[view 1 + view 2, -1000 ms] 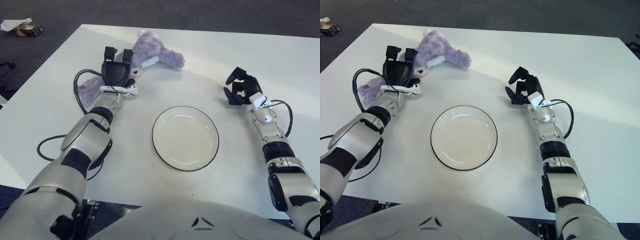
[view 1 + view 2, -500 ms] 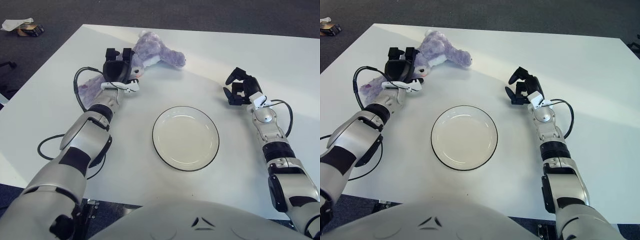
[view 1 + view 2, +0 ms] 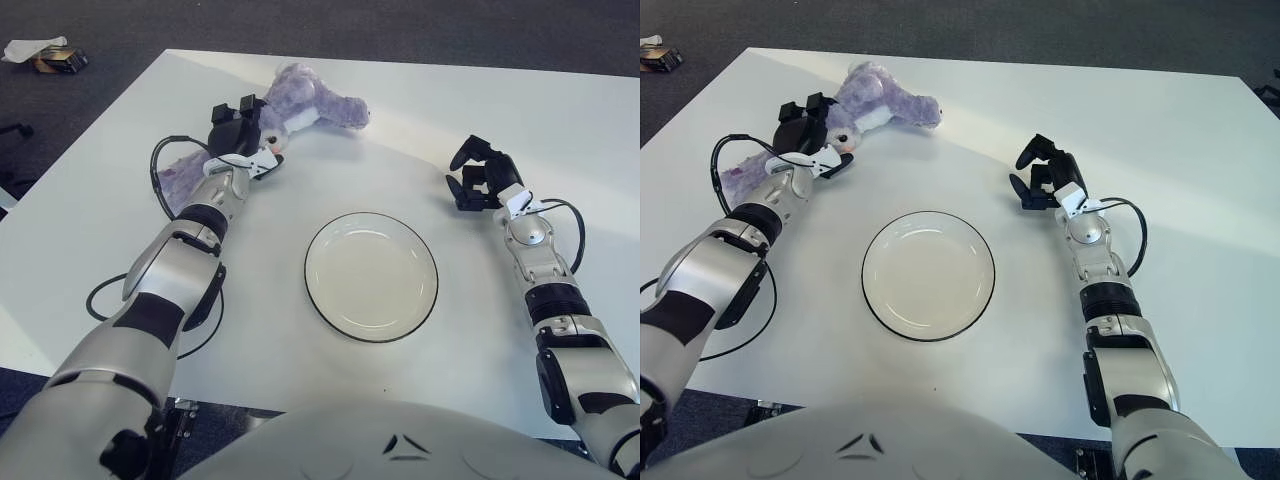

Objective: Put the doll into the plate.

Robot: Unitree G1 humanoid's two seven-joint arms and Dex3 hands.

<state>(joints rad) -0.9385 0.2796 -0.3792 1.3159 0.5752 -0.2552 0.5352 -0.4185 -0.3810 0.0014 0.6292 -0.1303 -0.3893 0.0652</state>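
The doll (image 3: 312, 103), a purple plush animal, lies at the far left of the white table (image 3: 560, 110); it also shows in the right eye view (image 3: 883, 98). My left hand (image 3: 242, 130) is against the doll's head, with its fingers (image 3: 222, 111) still extended beside the plush and its thumb under the face. The white plate (image 3: 371, 276) with a dark rim lies empty at the table's middle, well apart from the doll. My right hand (image 3: 478, 180) rests on the table to the right of the plate, fingers curled, holding nothing.
A black cable (image 3: 98, 293) loops on the table beside my left arm. The table's left edge (image 3: 60, 190) runs close to that arm. Small items (image 3: 45, 54) lie on the dark floor at the far left.
My left hand has moved forward and right onto the doll's head and tilted. The doll's far end has shifted slightly away. The right hand has not moved.
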